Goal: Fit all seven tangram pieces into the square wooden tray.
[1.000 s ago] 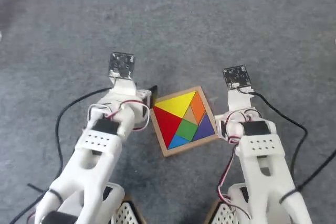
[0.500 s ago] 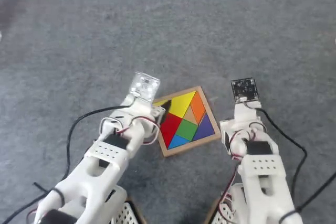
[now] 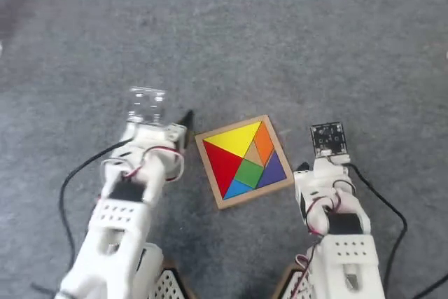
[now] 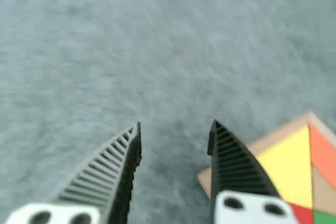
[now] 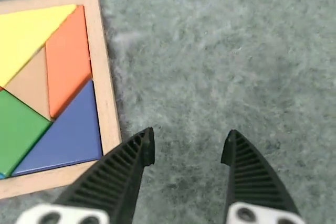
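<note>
Tangram pieces [image 3: 246, 164] in seven colours lie fitted together inside the square wooden tray [image 5: 98, 66], which sits turned at an angle on a grey, felt-like surface [image 3: 280, 47] between two white robot arms. A large yellow triangle [image 3: 234, 139] and a large red triangle [image 3: 222, 164] take the side of the tray toward the left arm [image 3: 133, 187]. An orange piece [image 3: 264, 143], a tan triangle [image 3: 253, 153], a green piece [image 3: 248, 171], a purple triangle [image 3: 274, 169] and a small blue triangle [image 3: 236, 188] make up the rest.

The left gripper [image 4: 176, 124] hangs over the surface just beside the tray corner nearest the yellow triangle, its ribbed black fingers [image 4: 115, 171] spread apart and holding nothing. The right gripper [image 5: 190, 131] hovers just off the tray's opposite edge, near the purple triangle, likewise spread wide and empty. Cables [image 3: 392, 208] trail along both arms.
</note>
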